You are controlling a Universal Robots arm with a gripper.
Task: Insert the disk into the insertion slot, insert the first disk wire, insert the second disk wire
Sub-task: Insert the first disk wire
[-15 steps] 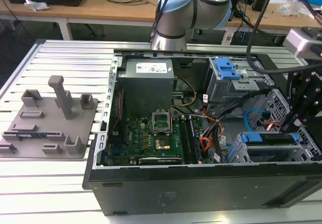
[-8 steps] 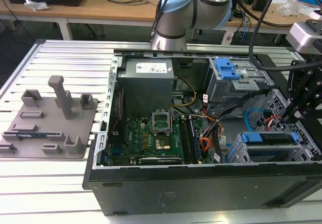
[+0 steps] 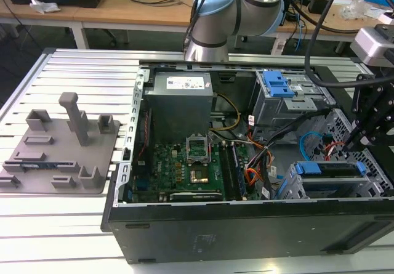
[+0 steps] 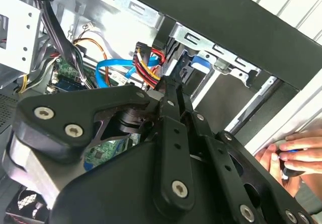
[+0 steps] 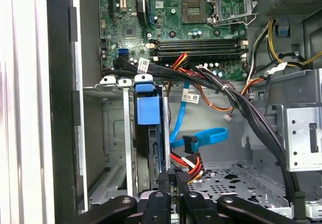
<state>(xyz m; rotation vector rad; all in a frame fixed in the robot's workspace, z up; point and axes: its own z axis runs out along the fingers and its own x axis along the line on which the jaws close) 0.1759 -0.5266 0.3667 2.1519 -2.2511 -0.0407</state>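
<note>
**Disk seated in its cage, gripper closed on a wire plug**

In the exterior view the open computer case (image 3: 246, 231) lay on a slatted table (image 3: 68, 231), with the gripper (image 3: 351, 143) reaching in at about 3 o'clock of the case. The disk (image 3: 326, 168), in its blue carrier, sat inside the insertion slot (image 3: 294, 186) at about 4 o'clock, just below the gripper. In the first wrist view the disk (image 5: 148, 108) stood within the perforated insertion slot (image 5: 113, 133). The gripper (image 5: 175, 179) was pressed together on a black power plug (image 5: 182, 175) trailing red, yellow and orange wires, just beside the disk's end. A blue data cable (image 5: 201, 137) looped nearby. In the second wrist view a person's hand (image 4: 292, 156) rested outside the case wall.
</note>
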